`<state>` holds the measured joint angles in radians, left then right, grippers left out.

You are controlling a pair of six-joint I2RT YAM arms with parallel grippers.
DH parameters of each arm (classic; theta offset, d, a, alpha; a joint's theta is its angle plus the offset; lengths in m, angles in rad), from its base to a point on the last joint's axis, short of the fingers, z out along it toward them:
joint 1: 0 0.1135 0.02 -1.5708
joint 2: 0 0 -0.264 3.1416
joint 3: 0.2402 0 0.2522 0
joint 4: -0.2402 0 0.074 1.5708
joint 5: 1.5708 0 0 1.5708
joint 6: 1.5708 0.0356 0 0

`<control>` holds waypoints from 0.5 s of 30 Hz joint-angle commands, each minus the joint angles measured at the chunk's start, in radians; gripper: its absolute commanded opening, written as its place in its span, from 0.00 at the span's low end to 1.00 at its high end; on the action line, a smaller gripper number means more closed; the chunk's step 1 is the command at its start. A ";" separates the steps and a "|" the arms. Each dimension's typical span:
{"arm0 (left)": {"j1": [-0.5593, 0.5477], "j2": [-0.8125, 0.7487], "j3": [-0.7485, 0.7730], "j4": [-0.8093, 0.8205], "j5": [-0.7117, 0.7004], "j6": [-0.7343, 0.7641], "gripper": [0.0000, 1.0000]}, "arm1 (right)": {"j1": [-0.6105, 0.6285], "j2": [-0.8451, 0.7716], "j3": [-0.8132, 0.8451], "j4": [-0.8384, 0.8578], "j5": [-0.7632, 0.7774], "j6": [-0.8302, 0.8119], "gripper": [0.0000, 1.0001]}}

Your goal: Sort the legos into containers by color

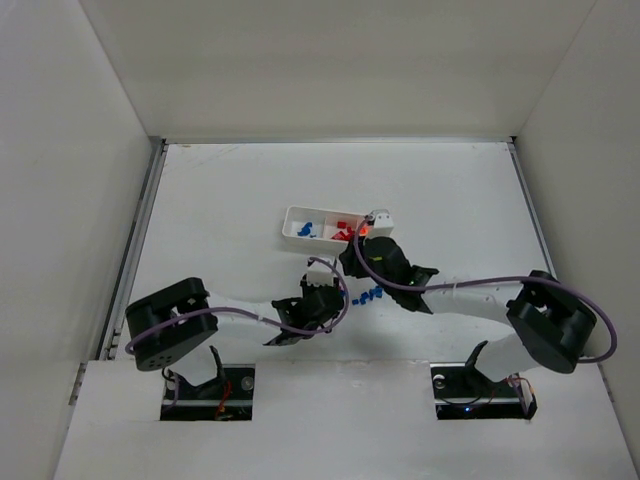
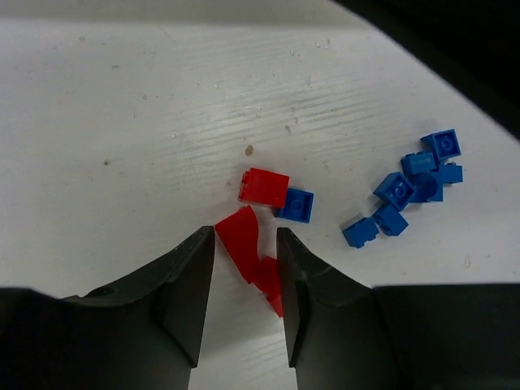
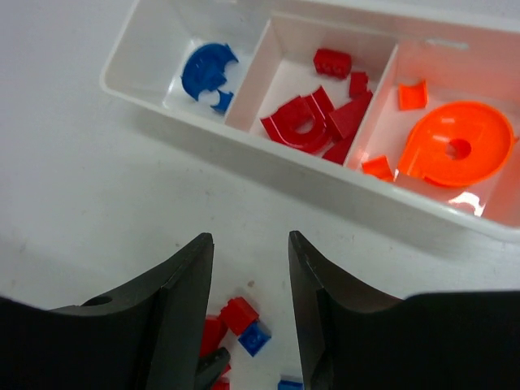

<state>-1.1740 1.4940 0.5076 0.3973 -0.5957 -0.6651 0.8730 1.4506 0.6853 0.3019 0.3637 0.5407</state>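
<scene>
The white three-compartment tray (image 1: 290, 232) holds blue, red and orange pieces; in the right wrist view its front wall (image 3: 284, 166) fronts a blue piece (image 3: 207, 71), red pieces (image 3: 313, 122) and a large orange piece (image 3: 455, 142). My left gripper (image 2: 244, 234) is open, low over the table, with a curved red piece (image 2: 241, 244) between its jaws. A red brick (image 2: 265, 187) and a blue brick (image 2: 297, 205) lie just beyond it. Several blue bricks (image 2: 410, 191) lie to the right. My right gripper (image 3: 249, 237) is open and empty, above the table just short of the tray.
In the top view both grippers (image 1: 335, 290) (image 1: 358, 255) are close together near the loose bricks (image 1: 370, 296), just in front of the tray. White walls enclose the table on three sides.
</scene>
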 commanded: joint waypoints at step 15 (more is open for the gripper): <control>0.027 -0.109 -0.017 0.031 -0.059 0.019 0.14 | 0.102 -0.165 -0.219 0.088 0.083 0.125 0.48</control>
<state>-1.1633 1.4792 0.5064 0.4187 -0.6155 -0.6594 0.9520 1.3273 0.4881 0.3363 0.4149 0.6373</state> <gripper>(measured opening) 0.199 0.477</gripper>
